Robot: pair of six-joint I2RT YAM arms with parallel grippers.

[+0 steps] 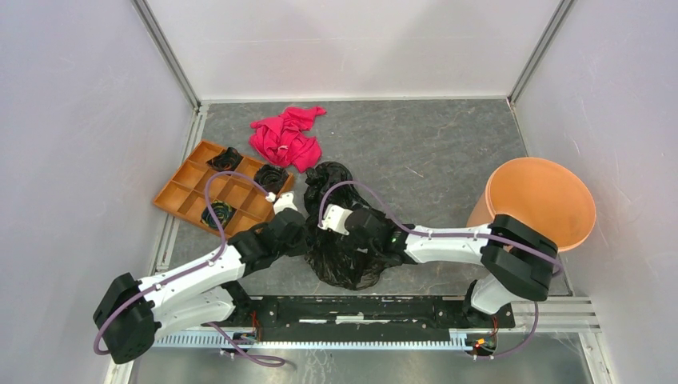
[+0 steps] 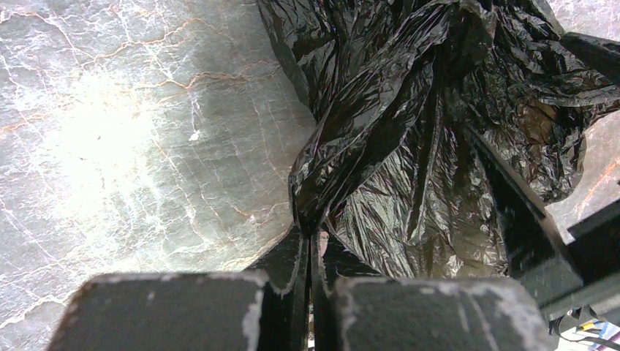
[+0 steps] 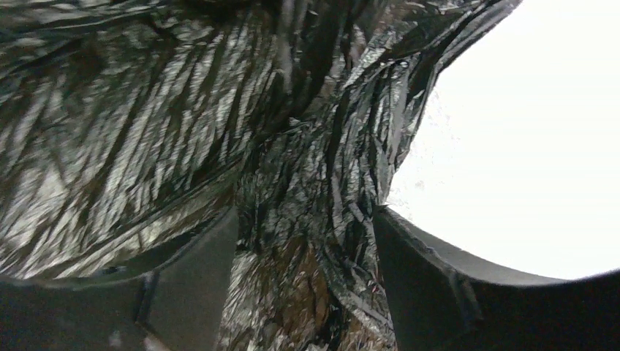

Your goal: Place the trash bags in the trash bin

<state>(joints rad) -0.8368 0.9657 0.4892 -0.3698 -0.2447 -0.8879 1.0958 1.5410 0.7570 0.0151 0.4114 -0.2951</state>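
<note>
A big crumpled black trash bag (image 1: 345, 256) lies on the table between both arms. My left gripper (image 1: 300, 234) is at its left edge. In the left wrist view that gripper (image 2: 314, 238) is shut on a twisted fold of the bag (image 2: 409, 146). My right gripper (image 1: 345, 232) is pressed into the bag from the right. Its fingers (image 3: 424, 278) stand wide apart, open, with loose film (image 3: 307, 219) lying between them. Three small black wads (image 1: 226, 158) sit in the orange tray's compartments. The orange trash bin (image 1: 540, 200) stands at the far right, apart from both grippers.
A flat orange compartment tray (image 1: 188, 196) lies at the back left. A pink-red cloth (image 1: 286, 136) is bunched behind it, close to the bag's far end. White walls enclose the table on three sides. The arms' base rail (image 1: 360, 308) runs along the near edge.
</note>
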